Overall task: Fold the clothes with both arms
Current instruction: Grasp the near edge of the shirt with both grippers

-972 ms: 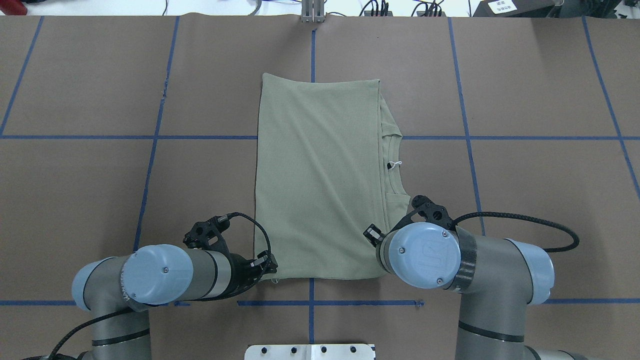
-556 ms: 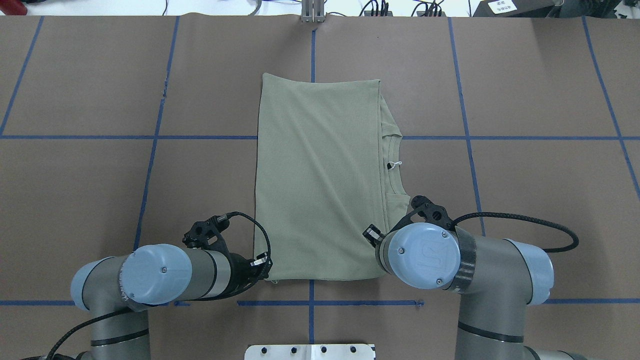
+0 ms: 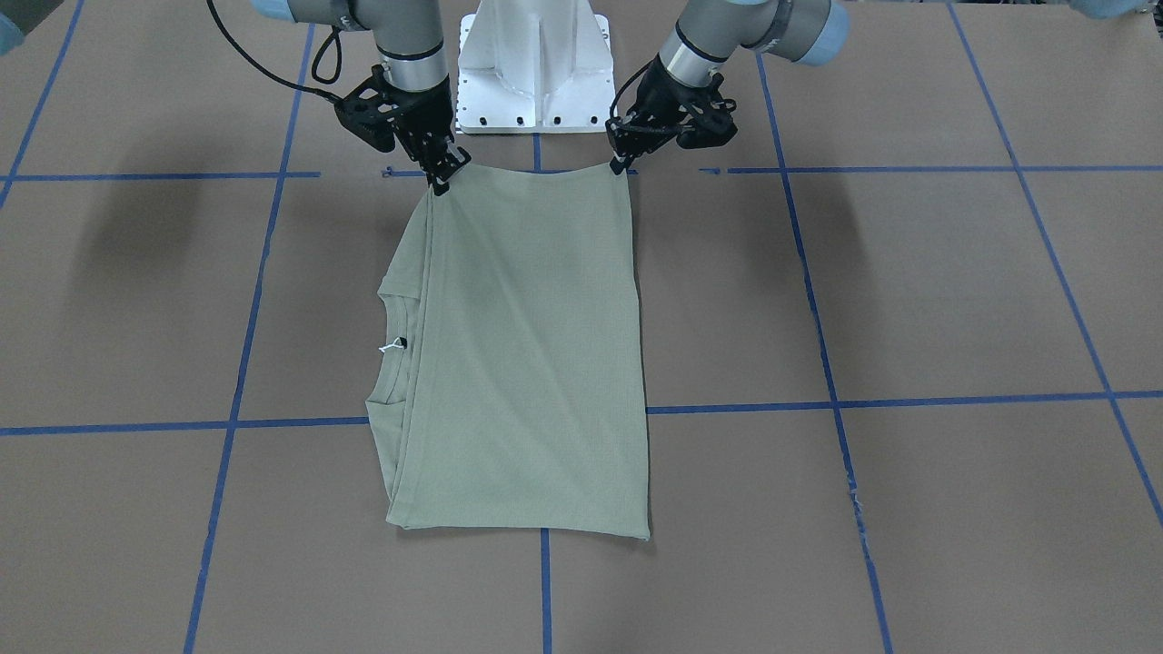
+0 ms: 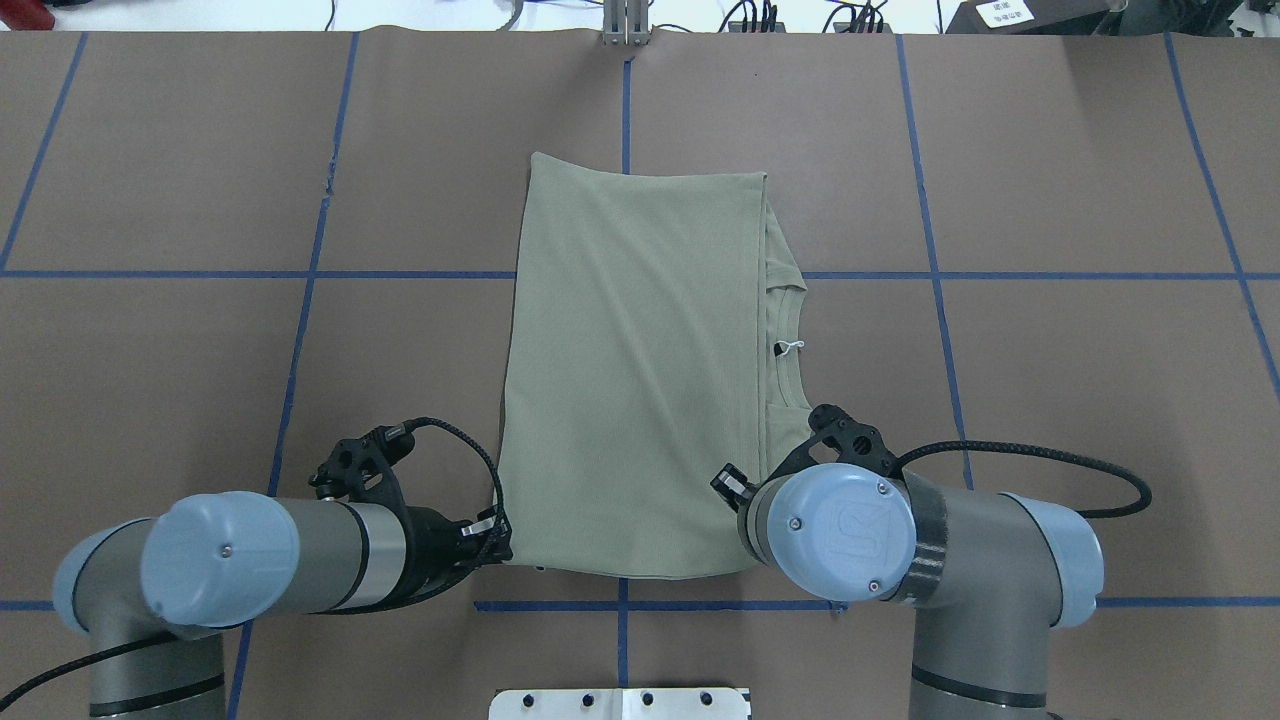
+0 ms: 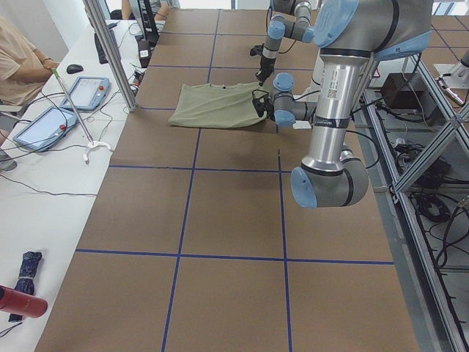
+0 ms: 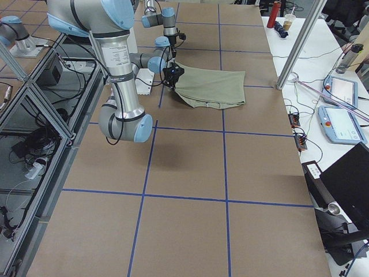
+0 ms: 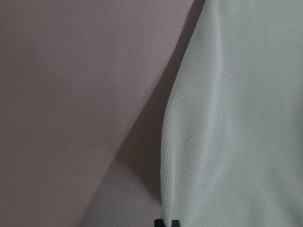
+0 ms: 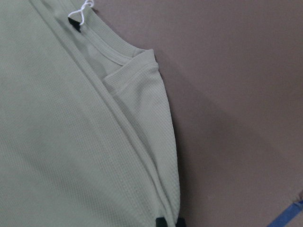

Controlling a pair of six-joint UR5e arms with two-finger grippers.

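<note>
Left claw [image 3: 621,163] and right claw [image 3: 442,182] have lifted a little, each pinching a near corner of the shirt [image 4: 630,370] and dragging it slightly across the desk [image 4: 1050,400]. Sides look already folded in; a crosswise fold seems left.

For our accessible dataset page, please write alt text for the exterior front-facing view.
A folded green shirt lies on a brown table marked with blue tape lines. At its edge nearest the robot, the left tool and the right tool each pinch one corner.
</note>
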